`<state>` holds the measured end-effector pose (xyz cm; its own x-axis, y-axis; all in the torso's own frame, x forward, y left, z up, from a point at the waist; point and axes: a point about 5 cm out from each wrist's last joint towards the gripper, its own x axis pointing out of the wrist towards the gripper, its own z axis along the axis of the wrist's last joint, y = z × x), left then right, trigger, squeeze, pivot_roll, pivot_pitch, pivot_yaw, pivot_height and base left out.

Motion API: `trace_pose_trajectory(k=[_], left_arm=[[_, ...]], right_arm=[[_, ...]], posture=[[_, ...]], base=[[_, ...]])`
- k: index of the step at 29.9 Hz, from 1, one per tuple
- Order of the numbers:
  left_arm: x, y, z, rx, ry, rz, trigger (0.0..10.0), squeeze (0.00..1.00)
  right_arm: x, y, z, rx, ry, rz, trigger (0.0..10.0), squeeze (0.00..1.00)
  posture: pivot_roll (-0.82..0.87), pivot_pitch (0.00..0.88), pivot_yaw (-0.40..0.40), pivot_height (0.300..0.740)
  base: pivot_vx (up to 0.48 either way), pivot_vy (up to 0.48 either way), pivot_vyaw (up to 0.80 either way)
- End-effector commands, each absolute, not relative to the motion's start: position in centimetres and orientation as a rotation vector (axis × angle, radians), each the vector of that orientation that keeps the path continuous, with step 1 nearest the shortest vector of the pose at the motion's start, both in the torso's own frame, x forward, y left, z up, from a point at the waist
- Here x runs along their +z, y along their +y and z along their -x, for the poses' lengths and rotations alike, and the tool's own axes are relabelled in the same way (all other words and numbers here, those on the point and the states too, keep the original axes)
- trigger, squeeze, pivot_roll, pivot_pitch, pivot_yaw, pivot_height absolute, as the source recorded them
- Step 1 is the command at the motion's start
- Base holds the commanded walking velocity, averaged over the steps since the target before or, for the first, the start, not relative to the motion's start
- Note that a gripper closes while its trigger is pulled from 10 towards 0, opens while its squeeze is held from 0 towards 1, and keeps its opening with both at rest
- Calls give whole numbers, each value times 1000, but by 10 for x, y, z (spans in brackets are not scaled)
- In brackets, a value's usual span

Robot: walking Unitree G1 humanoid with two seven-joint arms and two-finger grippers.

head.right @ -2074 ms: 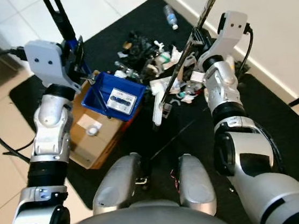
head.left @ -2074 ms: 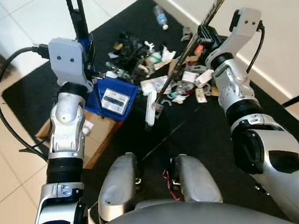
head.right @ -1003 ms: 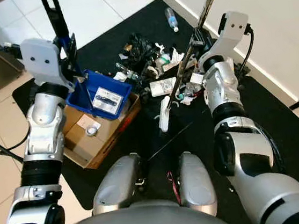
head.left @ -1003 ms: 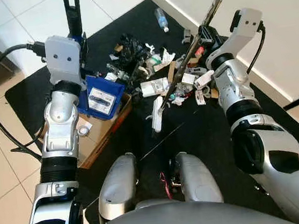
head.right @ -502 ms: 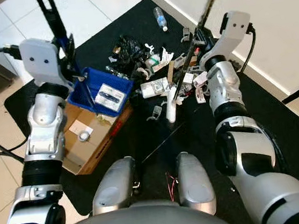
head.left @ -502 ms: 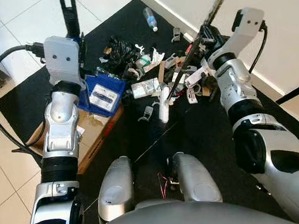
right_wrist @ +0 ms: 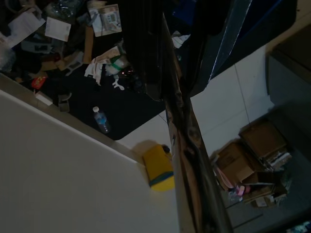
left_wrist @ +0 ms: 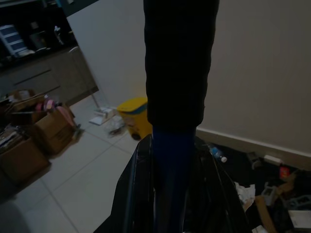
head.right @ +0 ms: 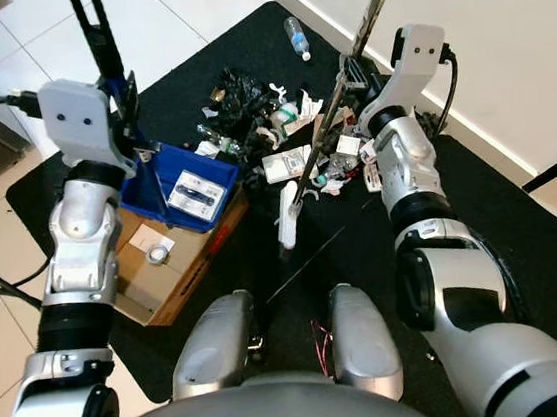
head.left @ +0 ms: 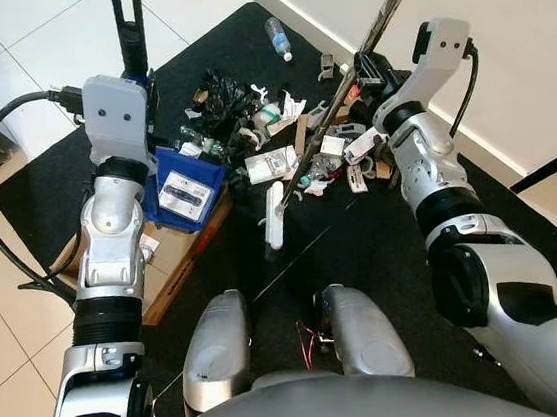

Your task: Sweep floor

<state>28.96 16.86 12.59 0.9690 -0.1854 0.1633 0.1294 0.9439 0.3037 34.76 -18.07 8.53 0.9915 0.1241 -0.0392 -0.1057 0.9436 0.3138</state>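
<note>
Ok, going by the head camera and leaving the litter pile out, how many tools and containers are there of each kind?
Dustpan: 1
Broom: 1
Cardboard box: 1
Bottle lying apart from the pile: 1
Total: 4

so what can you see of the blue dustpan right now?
The blue dustpan looks like hard plastic, an open scoop with raised walls on a long upright handle that is blue low down and black at the top. The left gripper is shut on that handle. The pan is tilted, mouth toward the litter pile on the black mat, over a cardboard box. A white label is stuck inside.
</note>
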Motion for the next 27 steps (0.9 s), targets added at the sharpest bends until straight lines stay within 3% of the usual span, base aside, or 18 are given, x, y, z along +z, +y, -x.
trace_pose_trajectory(k=[1, 27], left_arm=[[134, 172, -290, -161, -228, -337, 10000, 0], [132, 170, -290, -174, -223, -336, 10000, 0]], right_arm=[[89, -182, -349, 110, 35, -315, 10000, 0], [90, -185, -349, 87, 22, -311, 10000, 0]], posture=[[185, 52, 1, 740], [183, 50, 5, 740]], base=[[0, 0, 769], [0, 0, 775]])
